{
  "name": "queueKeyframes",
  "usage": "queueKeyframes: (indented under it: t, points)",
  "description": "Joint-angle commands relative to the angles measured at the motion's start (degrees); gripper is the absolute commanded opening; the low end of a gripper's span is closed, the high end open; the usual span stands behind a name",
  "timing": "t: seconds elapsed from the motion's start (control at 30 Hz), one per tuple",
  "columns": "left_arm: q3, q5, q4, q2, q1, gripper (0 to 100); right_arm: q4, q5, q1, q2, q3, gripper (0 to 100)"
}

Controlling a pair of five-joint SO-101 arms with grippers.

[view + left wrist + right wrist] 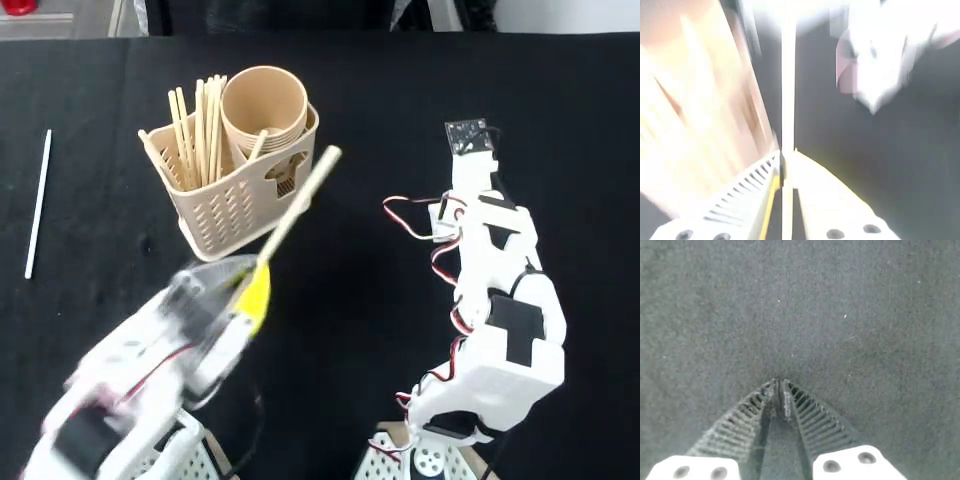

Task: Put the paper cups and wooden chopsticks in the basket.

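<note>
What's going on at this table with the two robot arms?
The left gripper holds one wooden chopstick at a slant, its far end close to the rim of the basket. The basket already holds a bundle of chopsticks in one compartment and stacked paper cups in the other. The right gripper is shut and empty over the black table. A thin white stick lies apart from the basket.
</note>
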Motion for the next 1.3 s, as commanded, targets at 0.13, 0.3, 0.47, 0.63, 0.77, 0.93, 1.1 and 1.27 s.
queueKeyframes:
  t: [0.13, 0.3, 0.47, 0.63, 0.77, 0.93, 1.1, 1.27]
  points:
    - [-11.2, -1.8, -21.2, 3.6, -15.9, 3, -0.6, 0.6, 0.2, -3.4, -0.1, 1.4]
    - [-5.0, -1.8, -43.1, 4.9, -19.8, 3, -0.6, 0.6, 0.2, -3.4, -0.1, 1.4]
    - [7.9, -1.7, -66.3, 12.8, -23.9, 3, -0.6, 0.6, 0.2, -3.4, -0.1, 1.4]
    - [10.8, 8.6, -78.4, 28.5, -30.2, 3, -0.6, 0.6, 0.2, -3.4, -0.1, 1.4]
    - [8.0, 17.4, -79.8, 40.7, -33.6, 3, -0.6, 0.6, 0.2, -3.4, -0.1, 1.4]
    - [9.0, 18.4, -79.8, 45.5, -33.5, 3, -0.6, 0.6, 0.2, -3.4, -0.1, 1.4]
    - [14.3, 18.0, -79.7, 42.8, -32.0, 5, -0.6, 0.6, 0.2, -3.4, -0.1, 1.4]
    - [14.0, 19.0, -70.2, 36.9, -30.6, 16, -0.6, 0.6, 0.2, -3.4, -0.1, 1.4]
